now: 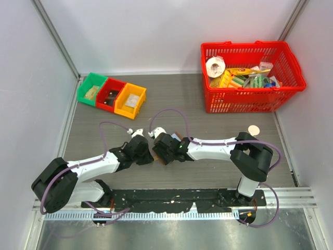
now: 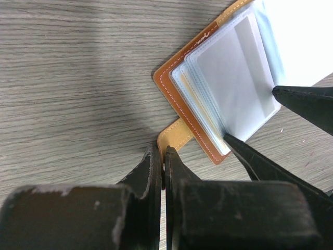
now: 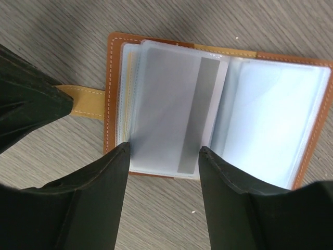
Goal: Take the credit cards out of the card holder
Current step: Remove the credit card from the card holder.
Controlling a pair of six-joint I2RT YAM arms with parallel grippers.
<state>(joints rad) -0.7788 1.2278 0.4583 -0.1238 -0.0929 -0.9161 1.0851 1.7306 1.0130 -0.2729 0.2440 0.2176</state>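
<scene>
Right gripper (image 3: 165,152) wide open, nearer arm — top credit card (image 3: 171,104) in the open card holder (image 3: 111,78) lies ahead between its fingertips, long axis pointing away — left gripper (image 2: 163,159) clamps the strap (image 2: 175,136).

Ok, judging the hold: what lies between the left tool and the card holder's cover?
The tan closure strap, its end pinched in the shut left tool; the left wrist view shows it.

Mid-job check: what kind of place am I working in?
Probably a lab robot cell: white panel walls around a grey tabletop, a red basket of mixed props, three coloured bins.
</scene>
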